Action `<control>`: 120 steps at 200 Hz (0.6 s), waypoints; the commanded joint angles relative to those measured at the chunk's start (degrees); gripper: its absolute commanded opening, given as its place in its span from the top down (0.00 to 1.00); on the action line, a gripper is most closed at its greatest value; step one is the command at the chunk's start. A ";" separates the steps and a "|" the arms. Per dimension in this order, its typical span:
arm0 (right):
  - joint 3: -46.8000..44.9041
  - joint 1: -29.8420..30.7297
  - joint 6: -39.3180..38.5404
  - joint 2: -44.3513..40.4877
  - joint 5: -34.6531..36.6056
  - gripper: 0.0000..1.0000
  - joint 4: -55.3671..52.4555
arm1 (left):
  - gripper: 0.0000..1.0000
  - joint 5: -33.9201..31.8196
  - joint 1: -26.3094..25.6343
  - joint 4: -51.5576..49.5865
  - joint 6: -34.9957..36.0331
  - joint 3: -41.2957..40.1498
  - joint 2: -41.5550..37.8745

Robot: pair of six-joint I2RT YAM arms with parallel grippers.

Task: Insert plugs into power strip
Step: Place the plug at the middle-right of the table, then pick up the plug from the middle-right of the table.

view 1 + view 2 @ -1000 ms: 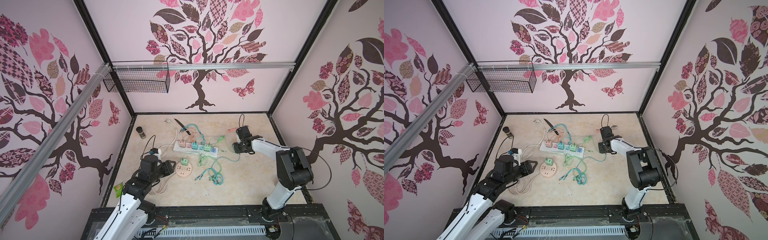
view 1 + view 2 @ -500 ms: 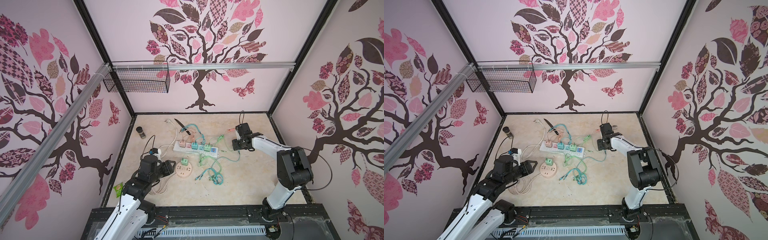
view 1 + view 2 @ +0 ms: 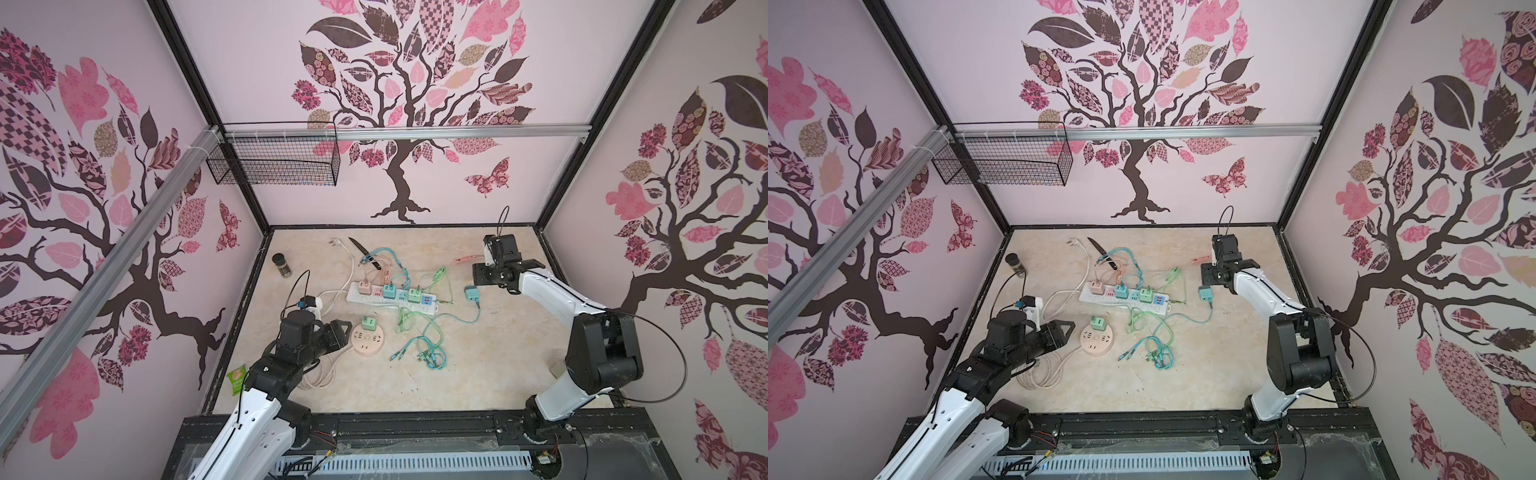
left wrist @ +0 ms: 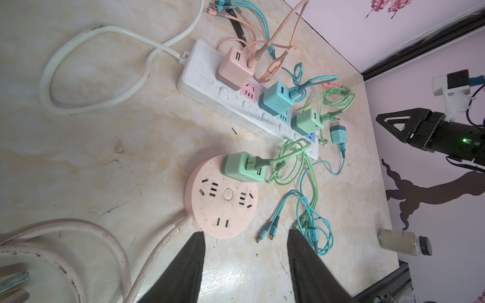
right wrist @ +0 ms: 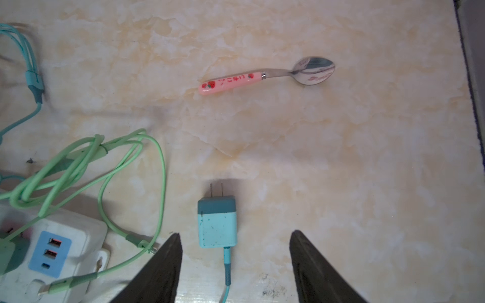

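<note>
Right fingers [image 5: 162, 270] spread wide, grasping nothing; loose teal plug [image 5: 217, 223] lies flat on the tabletop [image 5: 341, 157] between them, lower centre of the right wrist view, touching neither. In both top views it sits just right of the power strip [image 3: 392, 297] at frame centre, which carries a peach plug [image 4: 235, 69], a seated teal plug [image 4: 275, 101] and a mint plug [image 4: 308, 122]. Left fingers [image 4: 183, 270] apart and empty, just beside the round pink socket hub [image 4: 220, 199].

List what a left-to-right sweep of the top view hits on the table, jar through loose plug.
jar → peach plug → teal plug → green plug → loose teal plug. The first three plugs sit in the strip. Round socket, spoon and cables overlap these, so they are left out.
</note>
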 commanded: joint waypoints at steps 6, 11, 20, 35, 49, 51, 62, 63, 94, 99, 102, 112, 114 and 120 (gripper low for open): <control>-0.70 -0.24 0.23 2.18 -0.91 0.33 -0.82 | 0.46 0.00 0.34 0.98 0.29 -0.52 -0.70; -1.12 -0.18 0.22 2.57 -1.44 0.33 -0.71 | 0.46 0.00 0.35 0.80 0.27 -0.49 -0.76; -1.66 -0.19 0.13 3.49 -2.43 0.32 -0.52 | 0.46 -0.05 0.34 0.79 0.29 -0.45 -0.79; -2.47 -0.16 0.22 4.72 -3.90 0.31 -0.21 | 0.46 -0.09 0.34 0.76 0.29 -0.49 -0.88; -2.61 -0.20 0.15 5.98 -5.54 0.31 -0.06 | 0.46 -0.09 0.34 0.84 0.29 -0.44 -0.79; -2.61 -0.23 0.14 6.15 -5.68 0.31 -0.07 | 0.46 -0.09 0.34 0.84 0.27 -0.44 -0.79; -2.65 -0.19 0.23 7.09 -6.29 0.31 0.11 | 0.46 -0.09 0.35 0.81 0.42 -0.45 -0.64; -2.66 -0.22 0.22 7.15 -6.35 0.31 0.15 | 0.46 -0.05 0.35 0.84 0.40 -0.44 -0.67; -2.61 -0.16 0.31 9.62 -7.73 0.33 0.19 | 0.45 -0.05 0.34 0.72 0.38 -0.35 -0.68; -2.74 -0.20 0.31 9.90 -7.77 0.33 0.19 | 0.45 -0.06 0.34 0.71 0.38 -0.35 -0.63; -2.82 -0.19 0.34 10.05 -7.80 0.33 0.25 | 0.45 -0.09 0.34 0.78 0.38 -0.26 -0.63; -3.08 -0.18 0.31 10.21 -7.91 0.34 0.36 | 0.45 -0.07 0.35 0.70 0.43 -0.23 -0.65; -3.14 -0.21 0.33 10.31 -7.90 0.34 0.36 | 0.45 -0.06 0.34 0.70 0.39 -0.28 -0.60; -3.33 -0.22 0.37 10.36 -7.90 0.35 0.60 | 0.46 -0.08 0.34 0.68 0.47 -0.26 -0.66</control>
